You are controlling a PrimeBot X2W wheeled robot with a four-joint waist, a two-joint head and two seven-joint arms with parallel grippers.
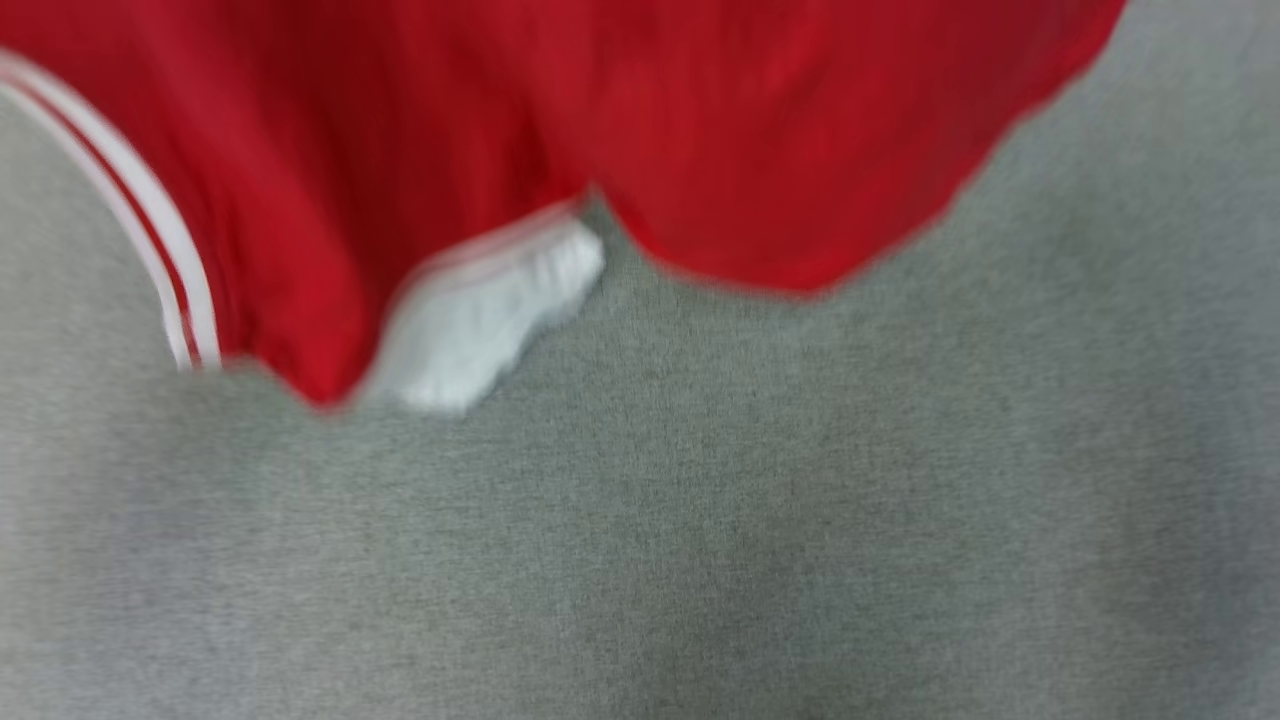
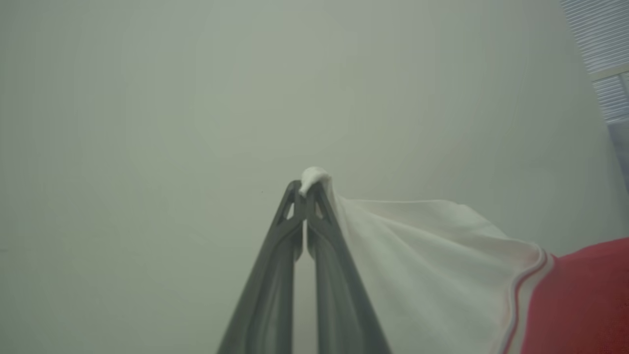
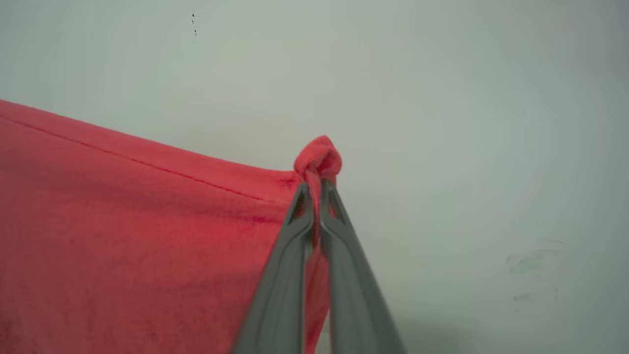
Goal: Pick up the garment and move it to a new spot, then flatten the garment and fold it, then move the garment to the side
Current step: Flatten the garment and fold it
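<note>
Both grippers pinch the jersey and hold it up off the grey surface.

The left gripper (image 2: 307, 194) is closed tight on a small tuft of the white sleeve (image 2: 417, 255), which spreads away from the fingertips toward 4 o'clock and meets red cloth past a striped trim. The right gripper (image 3: 317, 189) is likewise clamped, on a bunched red edge of the jersey (image 3: 123, 221), whose seamed edge runs off toward 9 o'clock. In the blurred head view the jersey (image 1: 700, 130) spans the top from 9 to 3 o'clock, so its long axis lies crosswise. Its loose folds and a white sleeve end (image 1: 480, 320) droop toward 6 o'clock above the grey cloth-like surface (image 1: 700, 550).
</note>
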